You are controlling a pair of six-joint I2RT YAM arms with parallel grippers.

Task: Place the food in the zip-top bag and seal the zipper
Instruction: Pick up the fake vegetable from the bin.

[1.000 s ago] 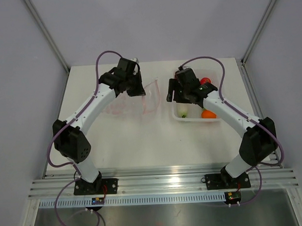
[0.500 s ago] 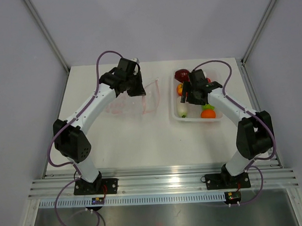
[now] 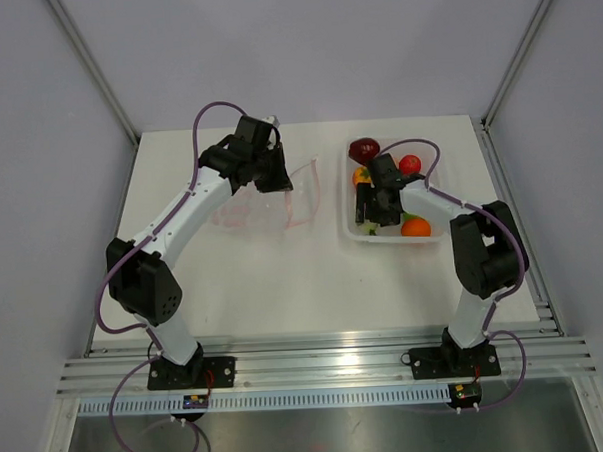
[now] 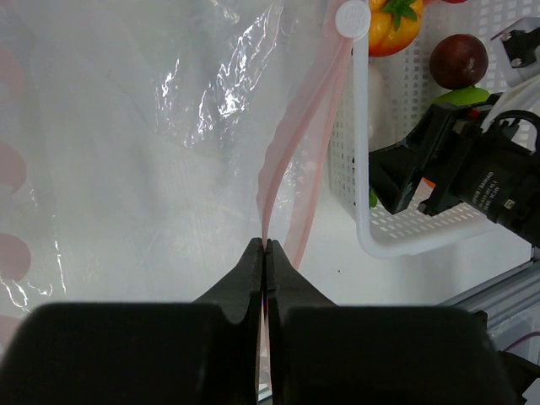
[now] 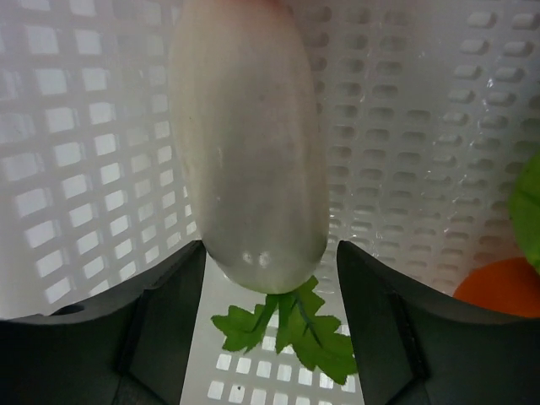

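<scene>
white radish [image 5: 249,143] lies in the one tray [image 5: 405,101], long axis pointing straight away from the right gripper [image 5: 270,261], its leafy end just between the spread, unclenched fingers [image 5: 160,337]. left gripper [image 4: 265,253] is clenched on the zipper [image 4: 295,143] of the one zip-top bag [image 4: 152,126], lying on the counter [image 3: 284,287] beside the tray. at least five food pieces [image 3: 363,148] show, none bagged.

White perforated basket [image 3: 377,240] sits right of centre on the white table [image 3: 284,277]; aluminium rail [image 3: 328,363] lines the near edge.
</scene>
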